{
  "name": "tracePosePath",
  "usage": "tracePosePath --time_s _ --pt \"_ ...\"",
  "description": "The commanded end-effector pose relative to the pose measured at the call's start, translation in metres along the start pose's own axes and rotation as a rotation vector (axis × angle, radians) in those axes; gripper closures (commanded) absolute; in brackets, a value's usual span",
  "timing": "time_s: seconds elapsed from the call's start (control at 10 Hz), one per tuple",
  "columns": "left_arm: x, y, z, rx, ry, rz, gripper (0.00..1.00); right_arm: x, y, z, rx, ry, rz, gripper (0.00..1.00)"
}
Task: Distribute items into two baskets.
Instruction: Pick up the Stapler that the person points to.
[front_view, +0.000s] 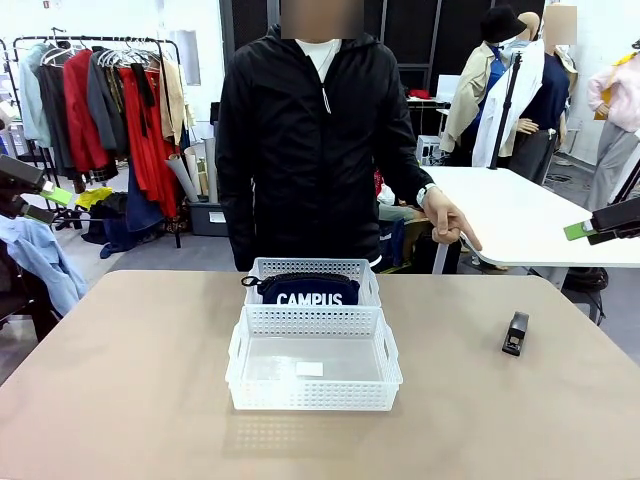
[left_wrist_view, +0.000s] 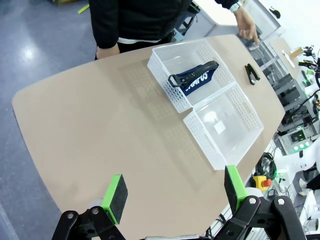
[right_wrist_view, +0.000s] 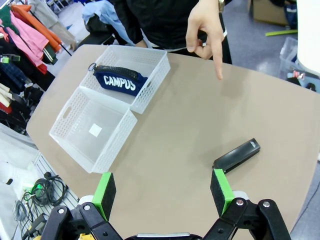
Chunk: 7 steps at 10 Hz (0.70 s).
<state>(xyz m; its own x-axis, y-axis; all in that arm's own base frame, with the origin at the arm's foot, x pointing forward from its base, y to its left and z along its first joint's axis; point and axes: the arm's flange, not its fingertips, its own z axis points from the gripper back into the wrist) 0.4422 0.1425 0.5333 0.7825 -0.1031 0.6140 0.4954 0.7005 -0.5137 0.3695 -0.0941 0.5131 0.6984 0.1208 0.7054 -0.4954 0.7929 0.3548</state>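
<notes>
Hovering high over the tabletop (right_wrist_view: 190, 115) with the right gripper (right_wrist_view: 161, 182) spread wide and holding nothing. Same for the left gripper (left_wrist_view: 175, 187): fully apart, empty, high and off to the left.

Just beyond the right gripper's own pad, lying flat on bare tabletop: stapler (right_wrist_view: 236, 155), well apart from both baskets. Farther out, pouch (right_wrist_view: 120, 80) already inside the far basket (right_wrist_view: 152, 85), touching end-on the near basket (right_wrist_view: 112, 145), bare but for a small white label. Above the tabletop's far side, forefinger pointing down toward the stapler's side: person's hand (right_wrist_view: 205, 30).

Likely trouble from here:
- Coming down across the stapler's length rather than its narrow width, pinching one end and flipping it or skidding it toward the tabletop edge.
- Squeezing the sprung top, then losing hold on the lift.
- Brushing the pointing hand on the way down.
- Carrying low and clipping a basket rim, shoving both baskets out of line.
- Dropping the stapler in with the pouch, leaving the near basket without an item.
</notes>
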Motion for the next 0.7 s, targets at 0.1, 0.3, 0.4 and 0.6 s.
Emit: tracePosePath --time_s 0.1,0.3,0.4,0.6 --pt "0.001 0.0 0.0 -0.008 -0.008 0.012 0.0 0.013 0.002 -0.018 0.001 0.059 0.029 0.0" --pt "0.001 0.0 0.0 -0.008 -0.008 0.012 0.0 0.028 0.0 -0.04 -0.069 0.143 -0.025 0.0" --pt "0.001 0.0 0.0 -0.008 -0.008 0.012 0.0 0.031 0.0 -0.048 -0.136 0.193 -0.1 0.0" --pt "0.001 0.0 0.0 -0.008 -0.008 0.012 0.0 0.034 -0.003 -0.072 -0.308 0.334 -0.207 0.0"
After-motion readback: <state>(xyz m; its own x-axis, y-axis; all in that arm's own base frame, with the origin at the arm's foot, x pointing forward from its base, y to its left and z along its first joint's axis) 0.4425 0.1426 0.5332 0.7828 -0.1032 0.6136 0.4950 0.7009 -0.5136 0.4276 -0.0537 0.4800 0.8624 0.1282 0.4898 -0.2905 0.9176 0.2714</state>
